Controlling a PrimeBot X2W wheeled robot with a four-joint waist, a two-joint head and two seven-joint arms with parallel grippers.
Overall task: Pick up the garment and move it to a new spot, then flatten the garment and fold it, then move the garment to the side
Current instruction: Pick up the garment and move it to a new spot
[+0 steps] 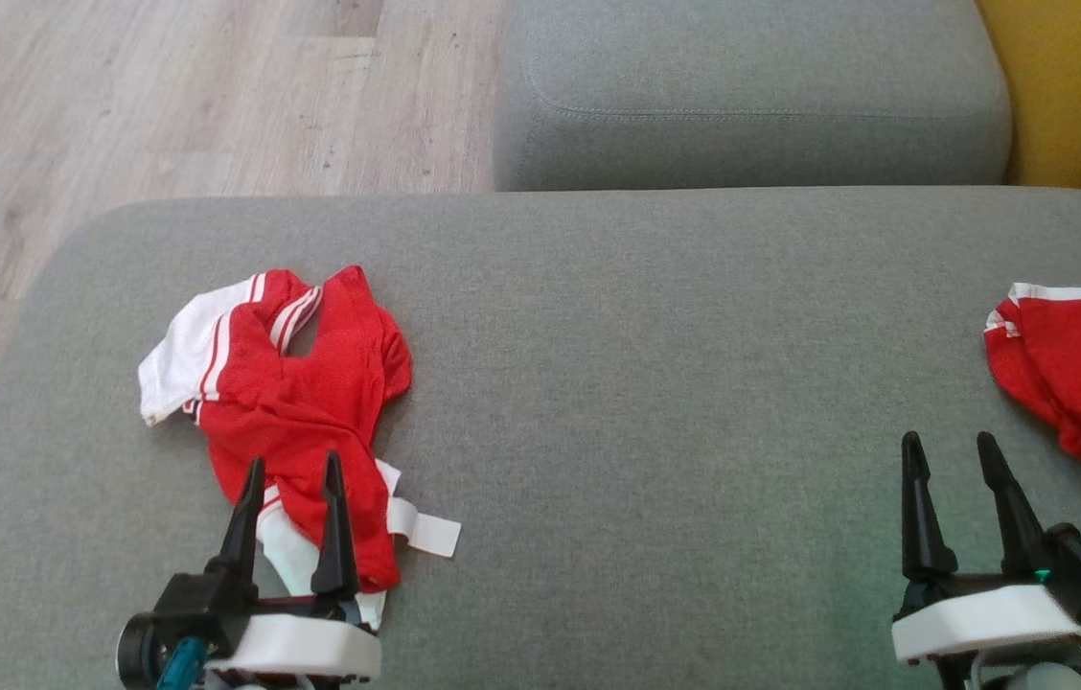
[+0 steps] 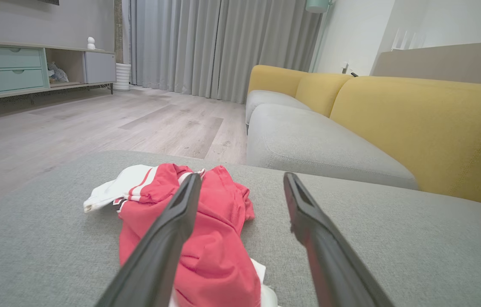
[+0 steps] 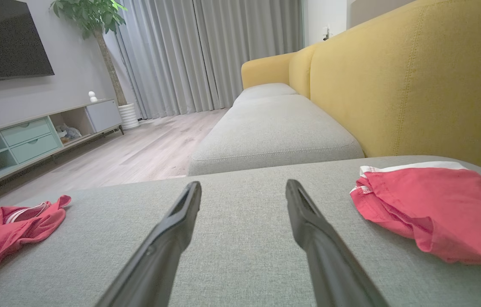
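I have the grey cushion point(image 1: 655, 364) under both arms. The crumpled red-and-white garment point(image 1: 301, 393) lies at eight o'clock, another red piece point(image 1: 1077, 364) at three. My left gripper point(image 1: 294, 465), spread and empty, sits over the garment's near end; my right gripper point(image 1: 948, 443), also spread, is at five.

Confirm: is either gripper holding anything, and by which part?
Nothing is held. Left gripper: jaws open above the near end of the crumpled garment, not closed on it. Right gripper: jaws open over the cushion.
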